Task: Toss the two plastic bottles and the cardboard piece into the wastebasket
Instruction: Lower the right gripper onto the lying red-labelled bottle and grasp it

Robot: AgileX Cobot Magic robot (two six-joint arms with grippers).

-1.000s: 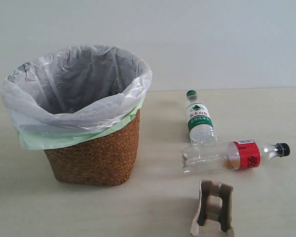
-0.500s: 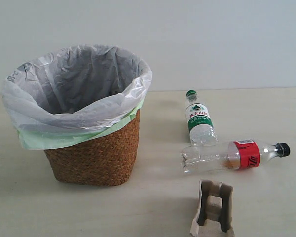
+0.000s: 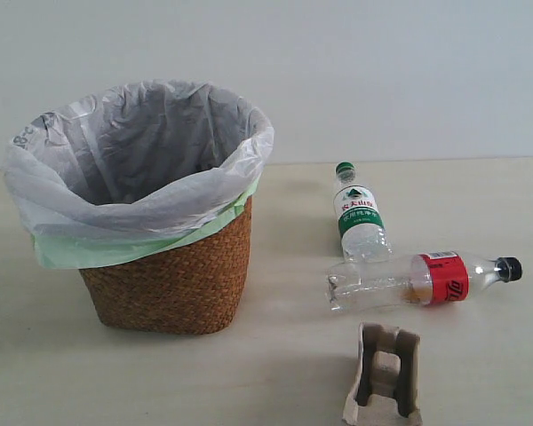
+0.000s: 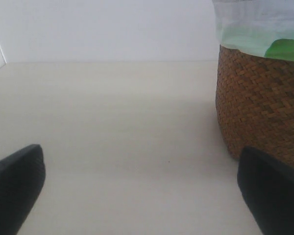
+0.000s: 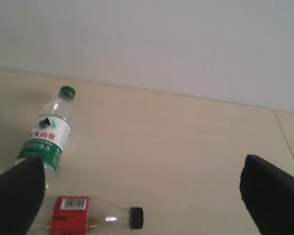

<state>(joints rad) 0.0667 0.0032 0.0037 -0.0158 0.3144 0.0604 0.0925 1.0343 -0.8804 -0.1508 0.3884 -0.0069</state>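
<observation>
Green-cap bottle and red-label bottle lying flat just ahead of the right gripper, spread wide, empty. Probably light, thin-walled, slick, apt to roll: best pinched across the labelled middle. Left gripper likewise spread, wastebasket beside it.

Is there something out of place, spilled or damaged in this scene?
Nothing is spilled or broken. Both bottles lie on their sides: the green-cap bottle and the red-label bottle, which seems to hold a little brown residue. The cardboard lies near them. All three are outside the basket.
</observation>
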